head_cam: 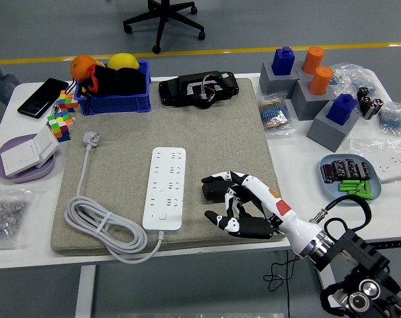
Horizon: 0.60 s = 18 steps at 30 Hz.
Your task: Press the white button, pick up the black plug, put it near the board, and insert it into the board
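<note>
The black plug (211,191) lies on the grey mat (120,165), just right of the white power strip (164,187). The strip's white button (162,215) is at its near end. My right hand (212,199) reaches in from the lower right and brackets the plug. Its fingers (234,179) curl over the plug's top, and the thumb hangs above the mat, just below the plug in view, apart from it. I cannot see a firm clamp on the plug. The strip's white cable (101,225) lies coiled at the left. The left hand is out of sight.
A blue bin (114,103) and a black device (199,89) stand at the mat's far edge. Grey blocks with pegs (309,93) and a plate of batteries (349,177) are to the right. Cubes (62,119), a phone (42,97) and a purple plate (4,169) are to the left.
</note>
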Available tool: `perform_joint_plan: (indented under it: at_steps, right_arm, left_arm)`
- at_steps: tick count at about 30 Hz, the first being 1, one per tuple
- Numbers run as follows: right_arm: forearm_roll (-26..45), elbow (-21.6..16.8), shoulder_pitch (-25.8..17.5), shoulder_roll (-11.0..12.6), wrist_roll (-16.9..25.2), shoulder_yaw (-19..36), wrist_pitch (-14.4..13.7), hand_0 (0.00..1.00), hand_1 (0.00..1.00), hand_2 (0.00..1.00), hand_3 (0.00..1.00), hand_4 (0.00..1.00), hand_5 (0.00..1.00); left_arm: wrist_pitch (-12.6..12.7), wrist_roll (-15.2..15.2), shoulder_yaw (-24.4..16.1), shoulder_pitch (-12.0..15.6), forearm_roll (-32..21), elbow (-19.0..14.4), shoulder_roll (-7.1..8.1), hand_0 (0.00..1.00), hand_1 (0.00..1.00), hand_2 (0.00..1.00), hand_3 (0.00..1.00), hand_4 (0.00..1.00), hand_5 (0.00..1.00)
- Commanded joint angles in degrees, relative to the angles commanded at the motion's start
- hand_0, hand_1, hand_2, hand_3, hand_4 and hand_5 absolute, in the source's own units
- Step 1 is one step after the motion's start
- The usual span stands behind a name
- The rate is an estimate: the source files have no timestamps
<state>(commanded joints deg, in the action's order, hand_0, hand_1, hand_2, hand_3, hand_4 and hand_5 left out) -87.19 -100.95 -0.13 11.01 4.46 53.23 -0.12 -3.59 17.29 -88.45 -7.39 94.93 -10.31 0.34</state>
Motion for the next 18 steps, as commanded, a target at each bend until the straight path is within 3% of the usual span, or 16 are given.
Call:
perform_joint_plan:
  at_steps: [18]
  right_arm:
    - [1.64, 0.74, 3.76, -0.38, -2.3, -4.93, 0.69, 0.002, 0.061, 0.188, 0.741, 0.754, 0.319]
  left_arm:
    - [-0.09, 0.09, -0.09, 0.04, 0.13, 0.0, -0.06, 0.648, 0.639, 0.632, 0.679, 0.51, 0.124]
